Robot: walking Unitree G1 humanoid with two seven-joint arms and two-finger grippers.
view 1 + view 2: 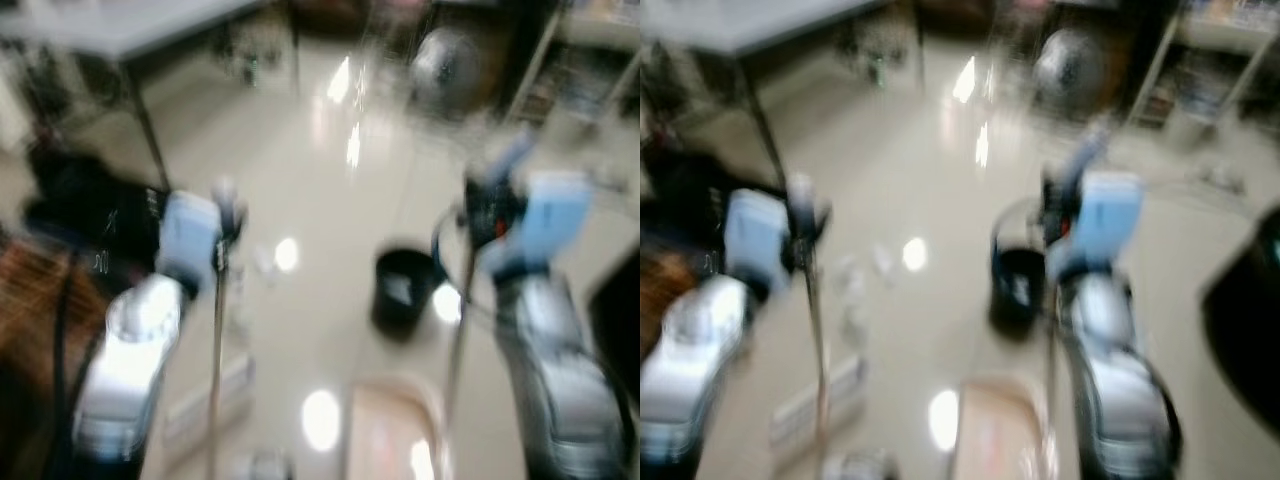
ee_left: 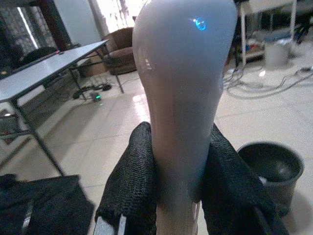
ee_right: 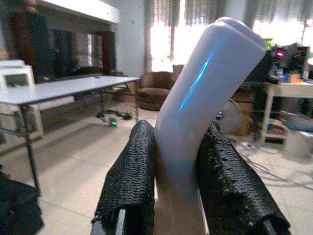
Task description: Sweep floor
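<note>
My left gripper (image 2: 178,196) is pinched on the pale rounded top of the broom handle (image 2: 181,88), black fingers (image 2: 132,181) pressed to either side; my right gripper (image 3: 178,186) is clamped the same way on the angled white grip of the dustpan handle (image 3: 205,93). In the blurred head views the broom shaft (image 1: 217,360) drops from my left gripper to a pale broom head (image 1: 820,400) low on the floor (image 1: 330,180), and the dustpan (image 1: 995,435) lies at the bottom edge of the view below my right gripper, just ahead of me. Scraps of white litter (image 1: 865,270) lie on the floor between the broom shaft and the black bin (image 1: 403,290), which stands just to the left of my right arm. A grey table (image 1: 130,30) stands toward the far left; a dark object (image 1: 80,210) lies on the floor by its leg, too blurred to name.

Step in hand, as I judge it: moving the broom and dustpan toward the litter. To sweep it up well I then keep the bristles flat on the floor, pull in short strokes toward the pan lip, hold the pan edge pressed down so nothing slips under it, and keep both shafts clear of the bin. Neither pinch should loosen, since both handles are smooth and could twist
</note>
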